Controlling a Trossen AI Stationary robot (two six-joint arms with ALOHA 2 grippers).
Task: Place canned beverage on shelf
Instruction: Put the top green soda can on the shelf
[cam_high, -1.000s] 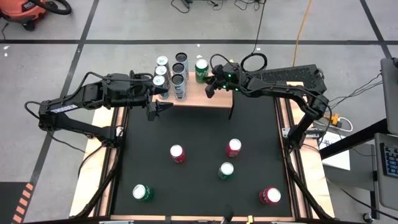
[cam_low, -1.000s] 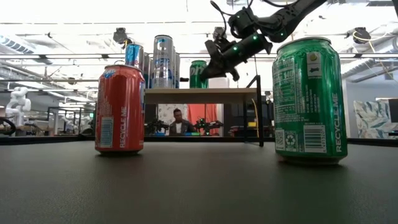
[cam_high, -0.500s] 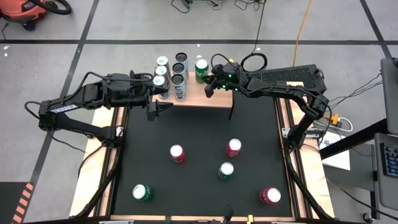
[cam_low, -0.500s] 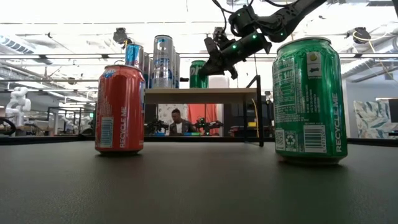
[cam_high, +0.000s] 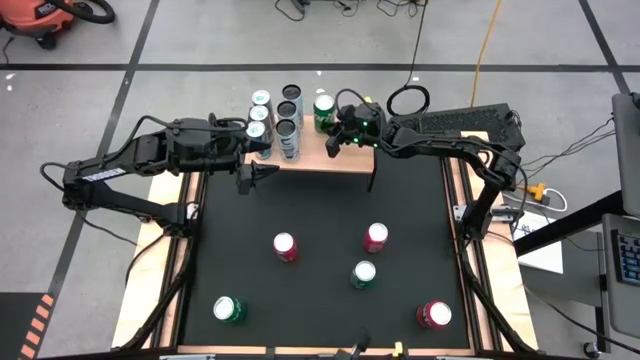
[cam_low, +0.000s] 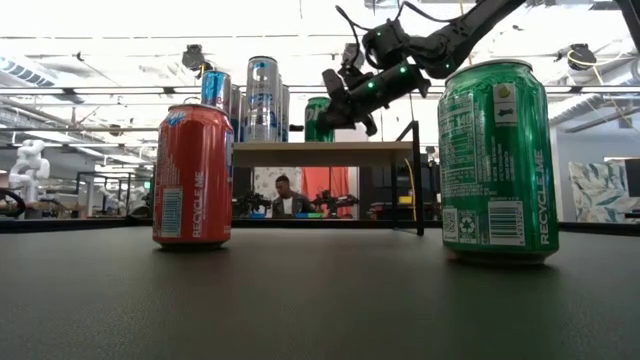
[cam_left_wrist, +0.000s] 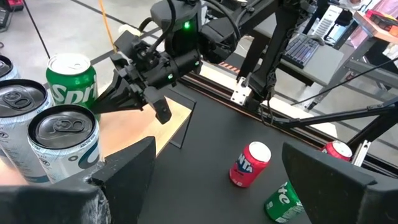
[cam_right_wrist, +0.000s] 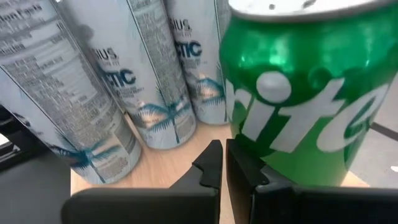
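Note:
The light-wood shelf (cam_high: 350, 158) stands at the table's far edge on thin black legs. A green canned beverage (cam_high: 324, 112) stands upright on it, beside several tall silver cans (cam_high: 287, 138) at the shelf's left part. My right gripper (cam_high: 331, 145) is shut, its tips just on the near side of the green can (cam_right_wrist: 292, 118), low over the board. My left gripper (cam_high: 262, 176) hangs open over the table near the shelf's left end, with nothing between its fingers (cam_left_wrist: 127, 171). My right gripper's shut fingertips (cam_right_wrist: 214, 163) point almost level at the green can's lower side (cam_right_wrist: 249, 146) from the table's near right. Whether they touch the can I cannot tell. The can stands upright on the shelf board.
Loose cans stand on the black tabletop: red ones (cam_high: 285, 246) (cam_high: 375, 237) (cam_high: 434, 315) and green ones (cam_high: 363, 274) (cam_high: 229, 309). Two of them, a red can (cam_low: 193, 175) and a green can (cam_low: 497, 160), fill the low view's foreground. The shelf's right part is bare wood.
My right gripper, still shut, has edged a little toward the table's left, closer to the green can on the shelf. The can has kept its place.

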